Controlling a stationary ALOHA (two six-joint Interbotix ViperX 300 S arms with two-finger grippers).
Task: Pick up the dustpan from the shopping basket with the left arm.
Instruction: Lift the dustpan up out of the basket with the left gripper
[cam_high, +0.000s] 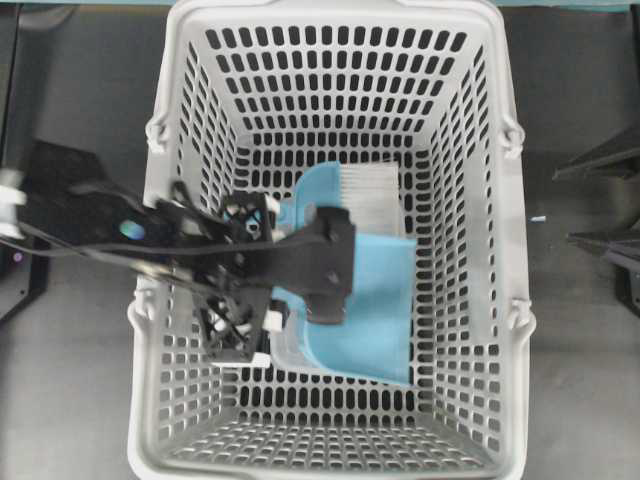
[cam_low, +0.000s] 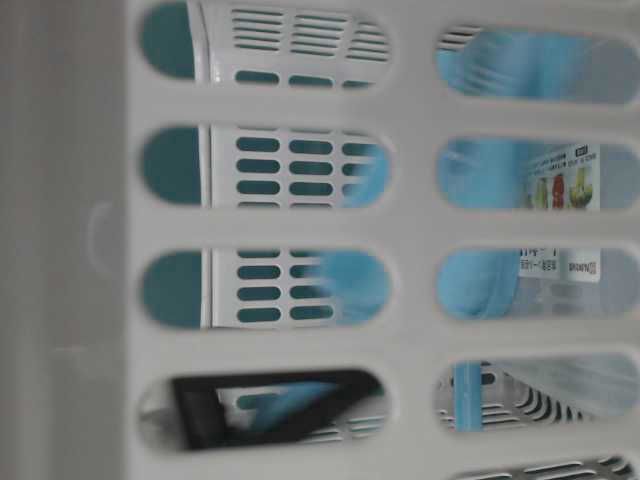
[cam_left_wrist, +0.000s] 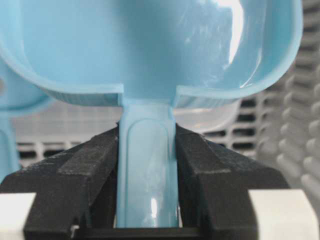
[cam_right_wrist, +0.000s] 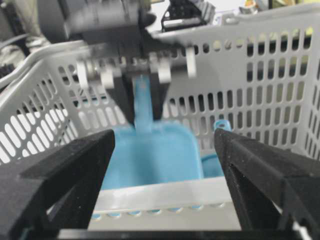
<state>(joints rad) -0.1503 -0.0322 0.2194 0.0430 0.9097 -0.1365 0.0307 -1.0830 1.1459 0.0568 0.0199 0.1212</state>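
Inside the shopping basket (cam_high: 330, 60), the dustpan (cam_high: 370, 310) is seen held above the slotted floor, with a white-bristled brush (cam_high: 365, 190) just beside its far edge. The left pincer (cam_left_wrist: 147, 190) is reached down into the basket, and its black fingers (cam_left_wrist: 87, 175) are pressed against both sides of the dustpan's thin handle. The right pincer (cam_right_wrist: 165, 165) is held outside the basket wall, its jaws spread wide around nothing.
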